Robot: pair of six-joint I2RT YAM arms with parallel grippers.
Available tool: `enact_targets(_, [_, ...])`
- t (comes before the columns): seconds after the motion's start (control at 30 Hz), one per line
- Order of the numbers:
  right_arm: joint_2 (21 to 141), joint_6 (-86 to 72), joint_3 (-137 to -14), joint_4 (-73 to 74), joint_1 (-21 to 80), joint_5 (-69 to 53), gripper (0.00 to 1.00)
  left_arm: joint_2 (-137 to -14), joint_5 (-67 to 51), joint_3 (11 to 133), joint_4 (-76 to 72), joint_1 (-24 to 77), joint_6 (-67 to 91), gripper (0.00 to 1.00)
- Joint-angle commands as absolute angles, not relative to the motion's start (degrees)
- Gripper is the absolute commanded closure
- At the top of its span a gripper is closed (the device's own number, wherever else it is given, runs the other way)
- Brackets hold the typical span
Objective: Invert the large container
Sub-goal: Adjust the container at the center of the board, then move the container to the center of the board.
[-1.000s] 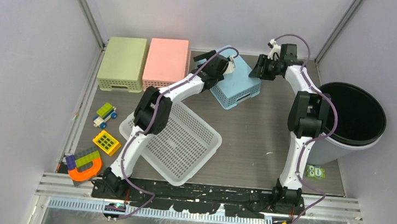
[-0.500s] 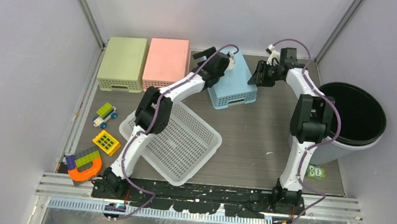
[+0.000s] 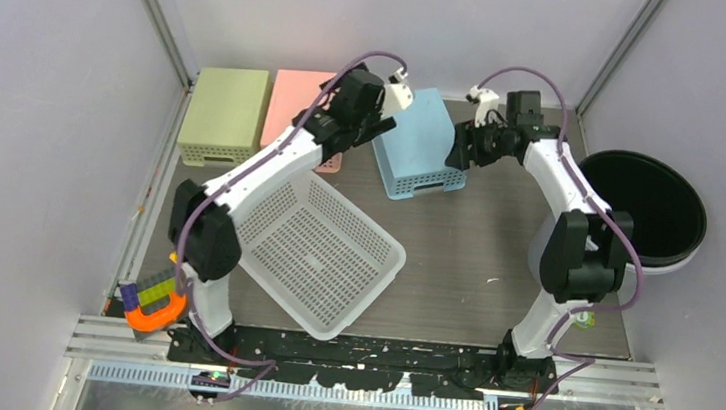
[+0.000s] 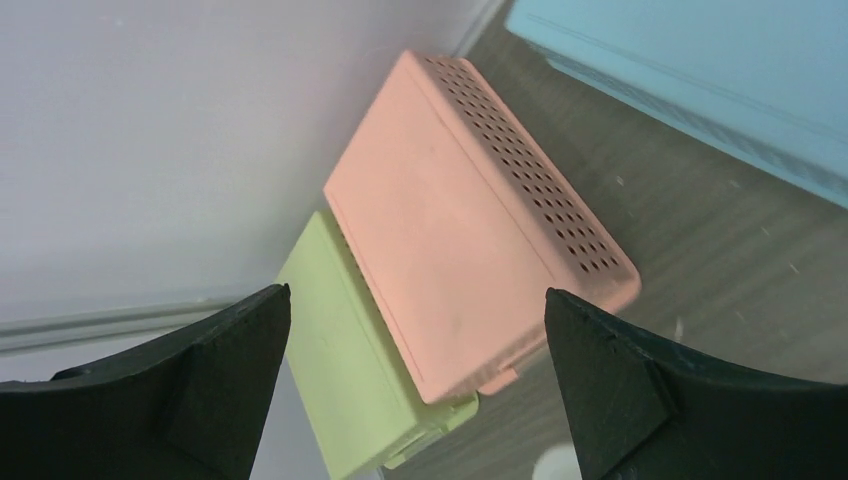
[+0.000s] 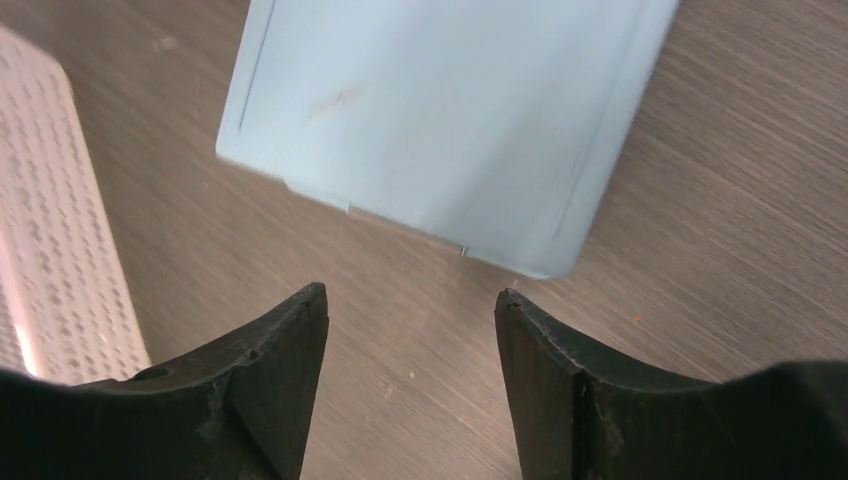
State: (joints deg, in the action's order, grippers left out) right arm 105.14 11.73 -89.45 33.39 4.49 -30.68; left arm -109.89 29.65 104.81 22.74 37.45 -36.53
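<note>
Clearly bottom-up on the table, close beside the pink basket: blue basket. Left gripper spread wide over the pink basket, holding nothing; right gripper also parted, empty, near the blue basket's edge.

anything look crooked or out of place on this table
Two things sit askew. The blue box is turned out of line with the pink box and green box, and the white basket lies diagonally. Nothing looks spilled.
</note>
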Motion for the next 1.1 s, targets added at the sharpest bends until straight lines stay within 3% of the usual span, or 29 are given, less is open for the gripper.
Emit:
enact_targets(0.0, [97.3, 27.4, -81.4, 31.9, 7.2, -26.1, 0.32, -98.9, 14.1, 97.5, 35.2, 37.6, -32.8, 0.00])
enact_targets(0.13, [93.5, 31.0, -74.7, 25.2, 9.1, -22.0, 0.27, -87.9, 4.8, 87.6, 40.8, 37.7, -34.3, 0.00])
enact_targets(0.3, [95.1, 28.3, -75.0, 20.8, 9.4, -19.3, 0.26, -78.5, -5.3, 75.2, 43.0, 37.8, -37.7, 0.00])
enact_targets(0.57, [101.9, 30.4, -78.8, 17.7, 9.7, -15.7, 0.24, -71.4, -5.9, 65.8, 42.2, 37.7, -42.6, 0.00])
enact_targets(0.73, [103.8, 32.3, -80.1, 17.9, 9.7, -16.5, 0.24, -74.6, -8.4, 67.8, 41.3, 37.8, -49.3, 0.00])
enact_targets(1.07, [102.8, 30.8, -77.7, 16.7, 9.7, -17.1, 0.23, -92.7, -12.1, 79.2, 42.5, 38.1, -60.9, 0.02])
